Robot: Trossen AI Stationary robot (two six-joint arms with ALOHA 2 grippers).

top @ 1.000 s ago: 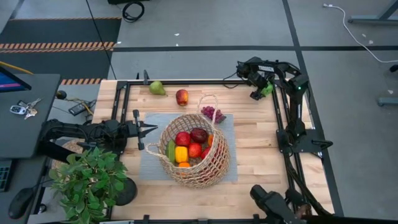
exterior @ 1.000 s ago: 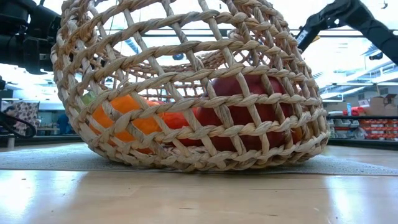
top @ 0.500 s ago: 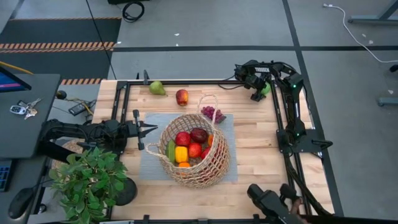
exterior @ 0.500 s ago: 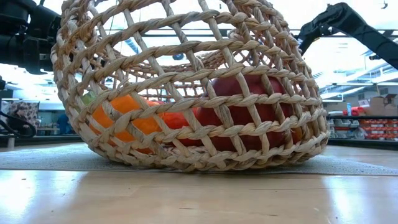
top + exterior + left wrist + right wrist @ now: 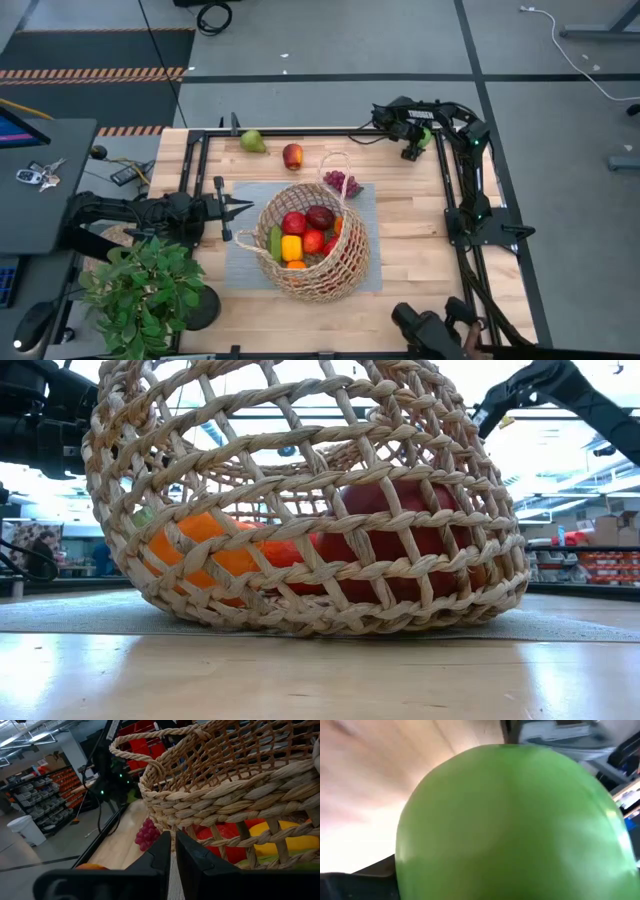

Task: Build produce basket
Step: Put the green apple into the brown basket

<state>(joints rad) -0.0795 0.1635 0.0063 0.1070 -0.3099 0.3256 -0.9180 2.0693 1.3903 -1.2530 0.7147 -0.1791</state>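
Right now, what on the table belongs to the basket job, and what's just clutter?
Job: round tan wicker basket, part-filled; green pear; red apple; purple grapes; green apple in right hand.
Clutter: potted green plant; keys.

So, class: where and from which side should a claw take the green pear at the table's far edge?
Judging by the high view, the green pear lies on its side, apart from the red apple. Come from straight above and close across its wide belly, not the tapered neck, which would likely slip.
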